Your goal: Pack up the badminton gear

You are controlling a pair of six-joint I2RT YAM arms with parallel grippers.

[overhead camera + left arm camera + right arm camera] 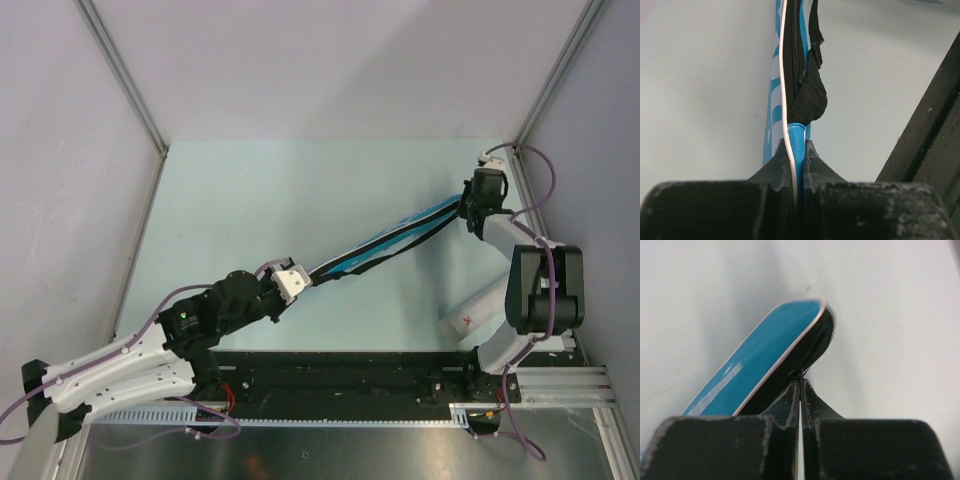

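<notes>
The blue racket cover (385,247), trimmed white with a black zip, spans over the table (250,200). The left gripper (298,277) pinches its narrow end, the right gripper (464,206) its rounded end. The left wrist view shows the black strap (809,95). The cover's long axis runs from near-left to far-right.

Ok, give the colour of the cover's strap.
Black; the strap shows best in the left wrist view.

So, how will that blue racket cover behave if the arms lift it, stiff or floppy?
Probably semi-stiff: the racket cover runs almost straight between the left gripper and right gripper. Its thin edges are pinched by fingertips only, so it may twist or slip. The loose black strap will likely dangle and snag.
</notes>
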